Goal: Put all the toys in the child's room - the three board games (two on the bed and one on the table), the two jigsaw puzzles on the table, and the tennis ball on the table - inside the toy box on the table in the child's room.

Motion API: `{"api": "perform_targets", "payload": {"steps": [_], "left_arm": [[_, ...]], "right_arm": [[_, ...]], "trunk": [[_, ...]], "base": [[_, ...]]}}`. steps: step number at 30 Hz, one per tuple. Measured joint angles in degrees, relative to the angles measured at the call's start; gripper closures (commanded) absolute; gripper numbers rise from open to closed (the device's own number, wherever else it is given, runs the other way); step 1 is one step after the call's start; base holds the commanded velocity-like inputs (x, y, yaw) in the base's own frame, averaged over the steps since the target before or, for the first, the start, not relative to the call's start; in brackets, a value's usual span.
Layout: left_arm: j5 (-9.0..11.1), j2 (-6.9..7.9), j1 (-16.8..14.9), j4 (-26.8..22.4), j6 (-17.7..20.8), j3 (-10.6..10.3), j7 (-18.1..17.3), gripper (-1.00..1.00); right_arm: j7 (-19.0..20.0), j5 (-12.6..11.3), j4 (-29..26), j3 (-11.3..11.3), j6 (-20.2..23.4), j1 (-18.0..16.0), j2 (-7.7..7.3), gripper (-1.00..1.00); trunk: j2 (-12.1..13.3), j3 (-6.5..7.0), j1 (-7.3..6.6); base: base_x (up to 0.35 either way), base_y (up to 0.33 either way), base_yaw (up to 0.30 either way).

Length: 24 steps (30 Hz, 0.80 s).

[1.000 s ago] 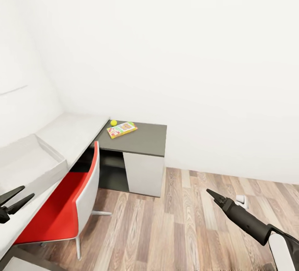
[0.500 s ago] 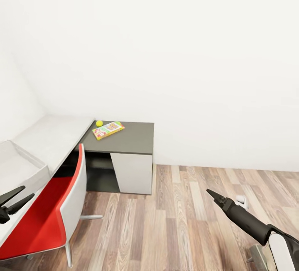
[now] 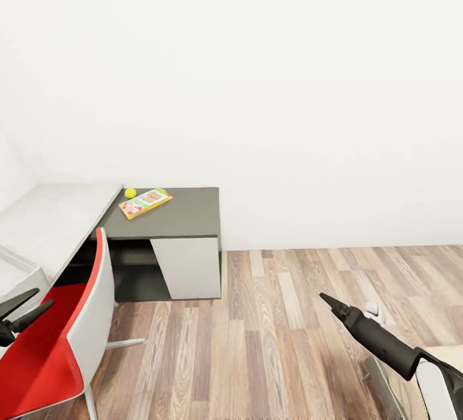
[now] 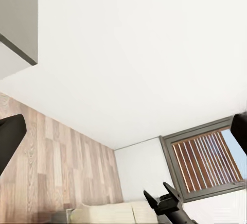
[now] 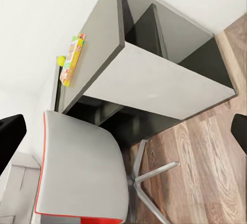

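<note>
A small yellow-green tennis ball [image 3: 130, 193] and one board game [image 3: 145, 202], a flat box with bright print, lie on the dark top of a low cabinet [image 3: 186, 214]. Both also show in the right wrist view, ball [image 5: 61, 59] and board game [image 5: 72, 59]. The pale grey table [image 3: 51, 220] adjoins that cabinet at the left. A pale corner at the left edge may be the toy box [image 3: 16, 264]. My left gripper [image 3: 44, 298] hangs open over the chair. My right gripper [image 3: 323, 296] is open above the floor, far from the toys.
A red and white swivel chair [image 3: 64, 336] stands at the table. Wood-plank floor [image 3: 276, 330] spreads to the right. A cream bed corner [image 3: 444, 350] shows at lower right. A small white piece beside my right gripper is part of the arm. The left wrist view shows a window with blinds [image 4: 206, 157].
The camera has turned to the right, so the table, cabinet and chair have shifted left and most of the toy box has left the picture. Both arms keep their places in the view.
</note>
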Motion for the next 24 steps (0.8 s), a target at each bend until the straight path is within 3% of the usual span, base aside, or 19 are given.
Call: {"api": "perform_targets", "payload": {"steps": [24], "left_arm": [[0.0,-0.07,0.0,0.0,0.0,-0.1,0.0,-1.00]], "right_arm": [[-0.1,0.0,0.1,0.0,-0.1,0.0,0.09,-1.00]], "trunk": [[0.0,-1.40,0.00]], "base": [[-0.171,0.000,-0.220]]}}
